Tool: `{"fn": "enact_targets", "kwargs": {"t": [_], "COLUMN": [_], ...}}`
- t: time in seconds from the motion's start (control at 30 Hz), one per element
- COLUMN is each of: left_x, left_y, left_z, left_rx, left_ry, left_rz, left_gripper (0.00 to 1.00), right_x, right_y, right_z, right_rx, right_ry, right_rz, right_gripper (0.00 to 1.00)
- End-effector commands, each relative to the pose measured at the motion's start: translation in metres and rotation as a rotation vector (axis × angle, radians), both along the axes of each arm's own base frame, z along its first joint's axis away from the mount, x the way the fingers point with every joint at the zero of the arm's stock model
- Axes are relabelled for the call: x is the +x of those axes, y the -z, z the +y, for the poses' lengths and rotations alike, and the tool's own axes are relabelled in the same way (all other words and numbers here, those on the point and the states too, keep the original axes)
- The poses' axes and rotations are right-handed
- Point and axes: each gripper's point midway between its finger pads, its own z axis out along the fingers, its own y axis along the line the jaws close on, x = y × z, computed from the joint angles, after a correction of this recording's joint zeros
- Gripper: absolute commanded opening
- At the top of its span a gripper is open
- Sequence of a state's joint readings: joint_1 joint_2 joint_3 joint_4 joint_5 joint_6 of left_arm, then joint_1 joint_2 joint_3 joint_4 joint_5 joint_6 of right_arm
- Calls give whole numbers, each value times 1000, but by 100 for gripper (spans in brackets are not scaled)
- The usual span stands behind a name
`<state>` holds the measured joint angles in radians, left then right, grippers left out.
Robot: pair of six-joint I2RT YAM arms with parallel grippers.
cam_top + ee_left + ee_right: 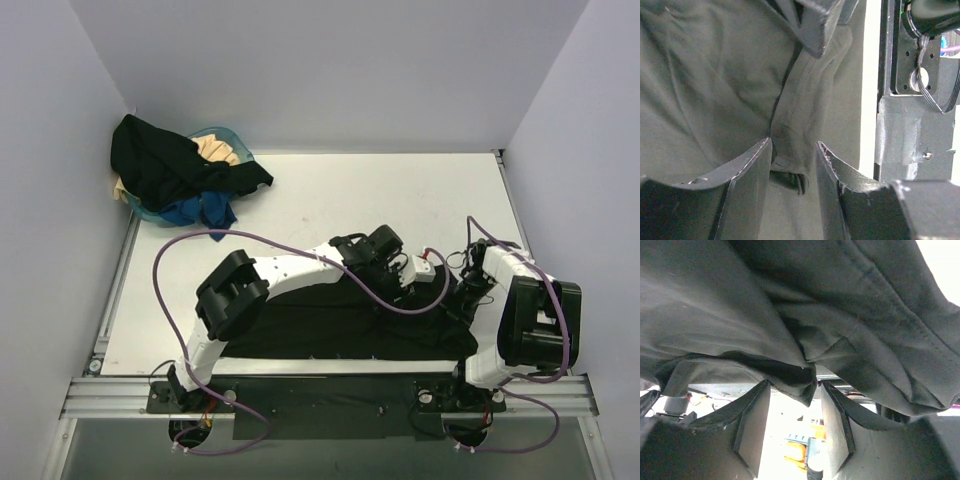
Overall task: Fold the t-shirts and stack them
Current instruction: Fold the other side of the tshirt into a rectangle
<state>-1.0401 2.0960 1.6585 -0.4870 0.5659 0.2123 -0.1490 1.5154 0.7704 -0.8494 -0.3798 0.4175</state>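
A black t-shirt [320, 325] lies spread along the near edge of the table, between the two arms. My left gripper [432, 283] reaches across to the shirt's right end. In the left wrist view this gripper [794, 150] is open, and a folded hem of the black t-shirt [790, 115] lies loose beneath the gap. My right gripper [460, 300] sits at the same end. Its jaws [794, 387] stand apart, and a drooping fold of the black t-shirt [800, 375] hangs at the tips, unpinched.
At the far left corner a teal basket [226, 134] holds a heap of t-shirts: black [160, 165], cream [215, 150] and blue [200, 210]. The two wrists are close together at the near right. White walls enclose the table on three sides.
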Motion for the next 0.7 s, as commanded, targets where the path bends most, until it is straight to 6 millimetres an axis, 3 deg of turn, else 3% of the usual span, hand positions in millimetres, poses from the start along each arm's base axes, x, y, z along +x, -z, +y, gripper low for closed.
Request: {"fn": "enact_targets", "kwargs": {"t": [0.0,0.07,0.13,0.17,0.23,0.27,0.37,0.47,0.57,0.67], "left_x": [-9,-13,-11,-10,-13,-16,-16,-6,21,45], "left_y": [10,14,17,16,17,18,19,0,-20,-18], "left_z": [-2,0,0,-1,3,6,10,10,10,12], "left_rx": [3,13,20,16,28,38,54,38,5,-23], "left_ry": [-8,-2,-17,-18,-6,6,3,-31,-140,-215], "left_rz": [43,56,40,36,45,54,51,67,29,3], "left_gripper": [50,49,44,36,31,28,0,0,0,0], "right_x": [-22,-26,-26,-23,-19,-18,-18,-8,23,50], "right_y": [-3,0,1,-1,-5,-6,-8,-15,-31,-38], "right_z": [2,2,2,3,2,2,3,3,-7,-15], "right_rx": [-13,-7,-6,-3,-4,-1,15,19,-28,-64], "right_ry": [14,7,6,7,9,7,-3,-5,-13,-16], "right_rz": [49,63,66,56,42,38,42,6,-106,-167], "right_gripper": [41,36,20,10,1,0,0,0,0,0]}}
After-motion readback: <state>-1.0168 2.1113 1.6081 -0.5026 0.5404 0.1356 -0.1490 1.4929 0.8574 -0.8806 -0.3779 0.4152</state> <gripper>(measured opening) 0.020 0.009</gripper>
